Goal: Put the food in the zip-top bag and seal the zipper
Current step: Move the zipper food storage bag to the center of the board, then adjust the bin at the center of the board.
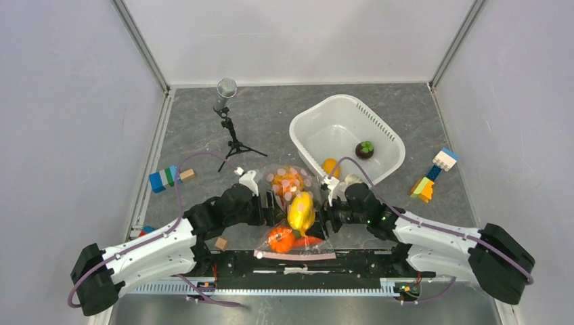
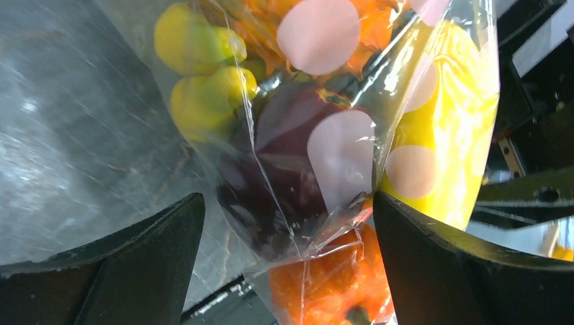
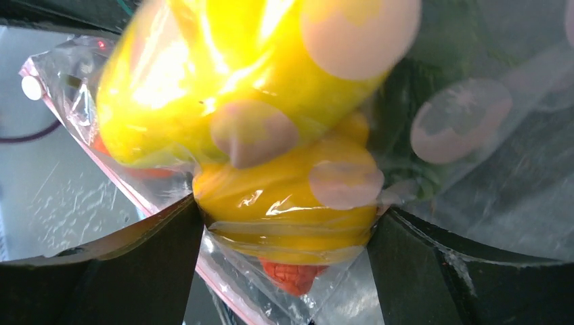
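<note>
The zip-top bag (image 1: 290, 177), clear with pink dots, lies between my two grippers, with its pink zipper (image 1: 294, 256) at the near edge. In it are a yellow mango (image 1: 301, 211), an orange fruit (image 1: 280, 238) and orange pieces. My left gripper (image 1: 269, 206) is open around the bag's left side; its wrist view (image 2: 288, 198) shows a dark maroon piece (image 2: 284, 169) between the fingers. My right gripper (image 1: 326, 206) is open around the right side; its fingers (image 3: 135, 264) touch the bagged yellow food (image 3: 284, 203). An orange piece (image 1: 330, 166) and a maroon, green-topped one (image 1: 365, 149) lie in the white tub (image 1: 389, 132).
A microphone on a small tripod (image 1: 227, 95) stands at the back left. Coloured block stacks lie at the left (image 1: 162, 179) and the right (image 1: 433, 176). Small wooden blocks (image 1: 221, 242) lie near the left arm. A black rail (image 1: 298, 267) runs along the near edge.
</note>
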{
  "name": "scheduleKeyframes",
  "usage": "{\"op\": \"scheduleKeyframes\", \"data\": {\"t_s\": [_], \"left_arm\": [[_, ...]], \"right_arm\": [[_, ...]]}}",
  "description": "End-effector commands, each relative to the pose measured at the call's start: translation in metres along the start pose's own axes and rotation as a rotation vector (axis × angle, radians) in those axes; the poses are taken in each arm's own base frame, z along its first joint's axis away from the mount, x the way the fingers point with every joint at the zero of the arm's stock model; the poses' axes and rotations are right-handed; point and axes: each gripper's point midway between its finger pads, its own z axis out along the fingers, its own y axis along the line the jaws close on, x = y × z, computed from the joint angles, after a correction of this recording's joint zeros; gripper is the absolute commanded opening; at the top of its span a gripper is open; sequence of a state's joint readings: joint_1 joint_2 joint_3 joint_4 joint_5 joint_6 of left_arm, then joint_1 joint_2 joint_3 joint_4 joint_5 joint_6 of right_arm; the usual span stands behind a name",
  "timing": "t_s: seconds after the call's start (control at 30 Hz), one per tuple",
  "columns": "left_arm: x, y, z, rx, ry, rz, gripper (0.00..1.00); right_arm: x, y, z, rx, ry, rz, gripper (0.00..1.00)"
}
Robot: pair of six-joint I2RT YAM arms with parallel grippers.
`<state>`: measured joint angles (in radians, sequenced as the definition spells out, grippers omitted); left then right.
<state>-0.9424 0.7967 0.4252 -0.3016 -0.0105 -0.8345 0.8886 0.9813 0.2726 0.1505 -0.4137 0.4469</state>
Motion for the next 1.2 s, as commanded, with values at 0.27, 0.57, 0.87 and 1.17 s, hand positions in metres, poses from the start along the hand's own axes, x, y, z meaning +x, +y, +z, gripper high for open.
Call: {"op": "scheduleKeyframes", "data": {"t_s": [0.27, 0.57, 0.87, 1.17], "left_arm": [[-0.076, 0.017, -0.003, -0.126, -0.208, 0.087, 1.00], [-0.078, 0.034, -0.025, -0.198, -0.255, 0.113, 1.00], [-0.089, 0.033, -0.054, -0.218, -0.311, 0.122, 1.00], [-0.112, 0.032, -0.078, -0.286, -0.373, 0.161, 1.00]], "right_arm": [[-0.121, -0.059, 0.022, 0.405, -0.189, -0.198, 0.93], [-0.118, -0.096, -0.013, 0.524, -0.163, -0.247, 0.98], [-0.081, -0.097, -0.012, 0.473, -0.105, -0.194, 0.98], [-0.113, 0.009, -0.027, -0.002, -0.220, -0.400, 0.98]]}}
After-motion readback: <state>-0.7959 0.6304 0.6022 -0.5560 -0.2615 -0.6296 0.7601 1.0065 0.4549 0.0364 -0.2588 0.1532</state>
